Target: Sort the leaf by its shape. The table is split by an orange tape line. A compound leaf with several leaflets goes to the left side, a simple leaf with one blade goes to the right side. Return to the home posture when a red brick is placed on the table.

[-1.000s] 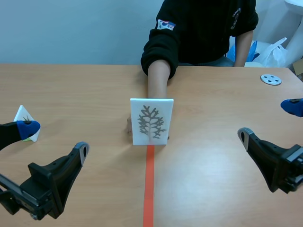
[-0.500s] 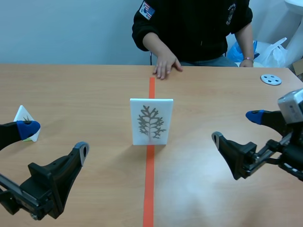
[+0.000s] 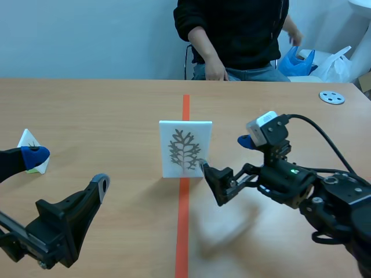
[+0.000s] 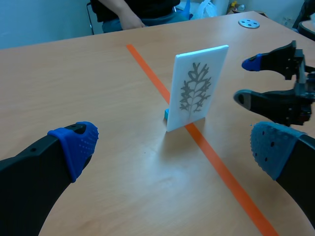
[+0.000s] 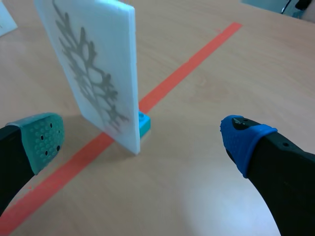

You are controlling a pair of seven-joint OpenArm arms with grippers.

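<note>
While spread wide, right gripper (image 3: 226,155) faces card (image 3: 185,147) edge.

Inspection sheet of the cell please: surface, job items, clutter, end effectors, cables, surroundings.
Surface: wooden table, orange tape line down its middle.
Job's things: leaf card upright on the line, branching leaf print, blue stand at its base; no red brick seen.
Clutter: white paper pyramid at left; grey disc far right.
End effectors: left end effector open, low at left; right end effector open beside the card, not touching.
Cables: black cable arcs over the right arm.
Surroundings: person seated across the table; plastic bags behind.
</note>
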